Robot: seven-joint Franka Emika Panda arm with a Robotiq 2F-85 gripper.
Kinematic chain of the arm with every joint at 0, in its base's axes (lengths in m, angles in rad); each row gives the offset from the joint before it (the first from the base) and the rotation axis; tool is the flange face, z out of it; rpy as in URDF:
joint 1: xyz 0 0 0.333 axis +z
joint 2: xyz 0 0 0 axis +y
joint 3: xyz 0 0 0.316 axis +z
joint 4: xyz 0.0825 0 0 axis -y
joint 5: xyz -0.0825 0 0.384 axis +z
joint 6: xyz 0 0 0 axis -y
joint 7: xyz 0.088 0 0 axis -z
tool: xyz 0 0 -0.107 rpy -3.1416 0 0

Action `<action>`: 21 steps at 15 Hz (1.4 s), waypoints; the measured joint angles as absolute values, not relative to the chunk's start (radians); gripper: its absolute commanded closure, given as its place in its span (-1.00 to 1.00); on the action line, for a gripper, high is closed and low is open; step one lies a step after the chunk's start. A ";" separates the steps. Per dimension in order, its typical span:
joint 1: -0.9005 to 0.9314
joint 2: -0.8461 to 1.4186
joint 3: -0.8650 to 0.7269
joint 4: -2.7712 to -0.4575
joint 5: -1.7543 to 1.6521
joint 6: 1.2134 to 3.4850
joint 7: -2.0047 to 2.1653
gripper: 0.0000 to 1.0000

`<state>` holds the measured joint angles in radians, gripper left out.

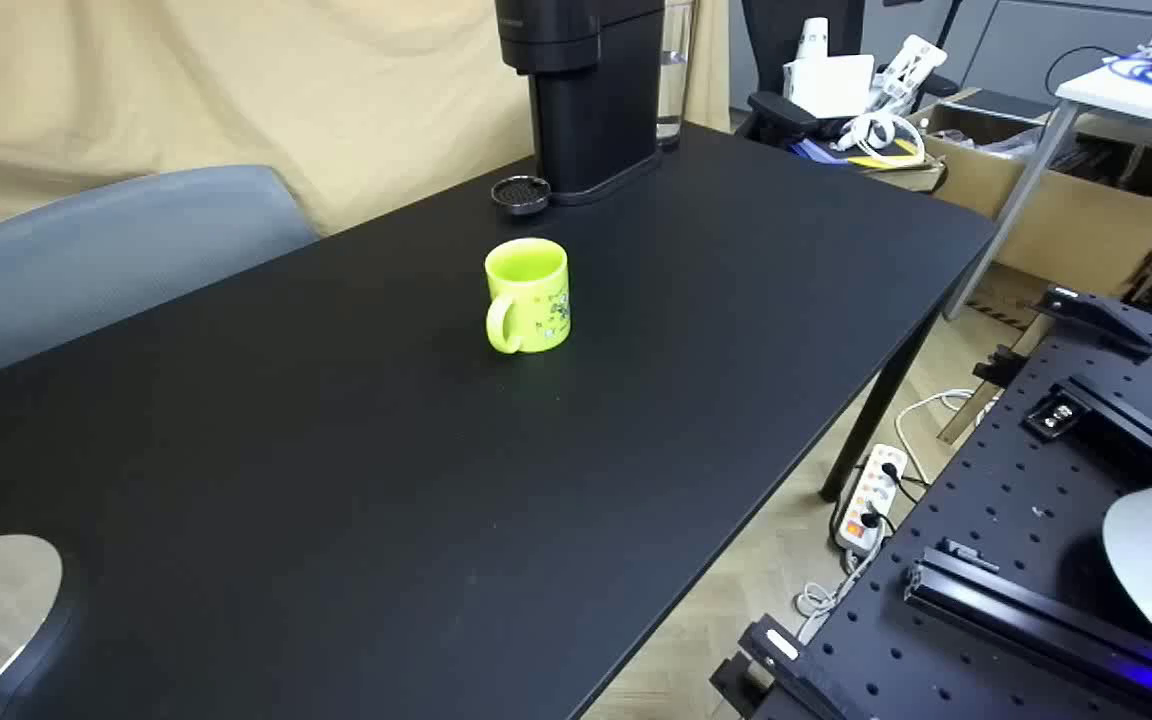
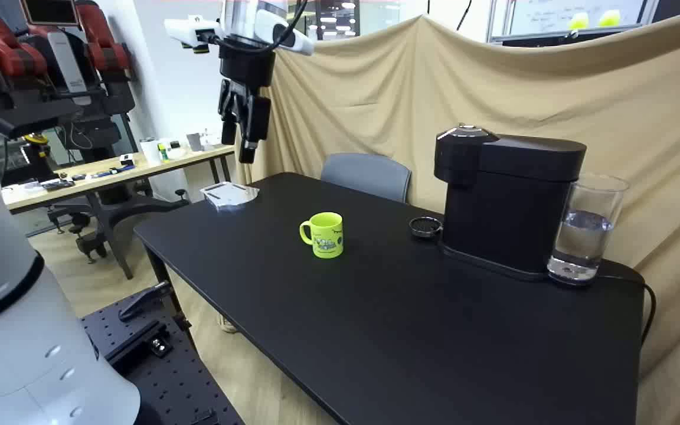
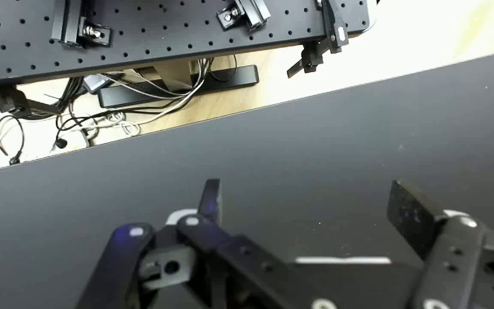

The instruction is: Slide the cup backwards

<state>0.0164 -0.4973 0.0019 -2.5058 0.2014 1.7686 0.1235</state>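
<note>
We see the empty hand (image 3: 309, 207) high up, jaws apart, likely to admit the cup (image 1: 536, 300), which stands upright and well apart on the tabletop (image 1: 336, 500), handle (image 1: 495, 321) facing away from the machine (image 2: 505, 206).

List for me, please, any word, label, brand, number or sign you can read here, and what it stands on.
No text is sharp enough to quote.
Green mug: a printed design, apparently with lettering, too small and blurred to read.
Whiteboard: faint writing, too blurred to read.
Coffee machine: possibly a faint mark on its upper part, too small to tell.
</note>
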 measured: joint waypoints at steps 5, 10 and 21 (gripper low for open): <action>0.016 -0.497 0.002 -2.506 0.201 1.771 0.124 -0.99; 0.016 -0.497 0.002 -2.506 0.201 1.771 0.123 -0.99; -0.027 -0.356 0.068 -2.498 -0.039 2.182 0.162 -1.00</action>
